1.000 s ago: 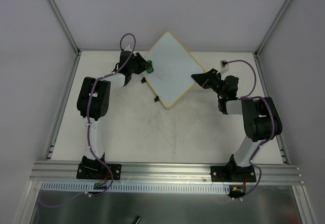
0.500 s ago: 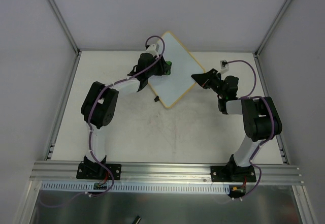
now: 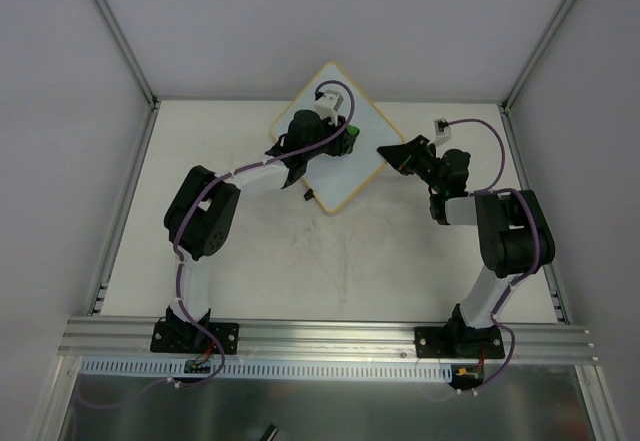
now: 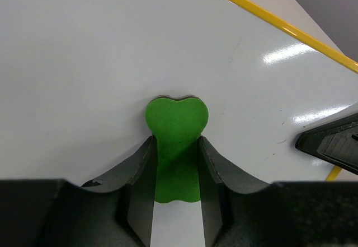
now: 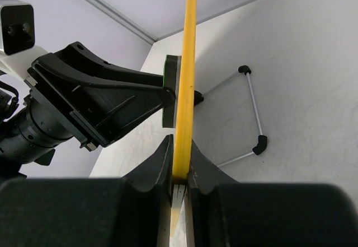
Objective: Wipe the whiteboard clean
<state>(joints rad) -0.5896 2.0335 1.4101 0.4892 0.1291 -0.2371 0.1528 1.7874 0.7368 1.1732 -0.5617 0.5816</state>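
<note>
Task thing: the large square white whiteboard point(image 3: 350, 176) with a thin yellow rim lies at the far middle of the pale counter point(image 3: 300, 261), turned corner-on like a diamond.

Done so far: in the left wrist view, the stretch of board around the small green bone-shaped eraser point(image 4: 176, 115) is glossy white, with only a few small dark marks to the right of the eraser.

Left to do: from above, the left arm lies across the middle of the board, so any marks under it are hidden. Wiping is probably well along, but it is not finished (the near-left part of the board is also out of the wrist view).

Left end effector point(image 4: 176, 140): closed narrow on the waist of the eraser, one finger on each side. The eraser's flat face is pressed against the board, towards the board's right half.

Right end effector point(image 5: 180, 143): closed tight on the board's yellow rim at the right corner, one finger on each face, which I judge steadies it for the wipe.

Also there: a thin wire stand with black tips point(image 5: 254, 107) shows on the side of the board away from the eraser.
</note>
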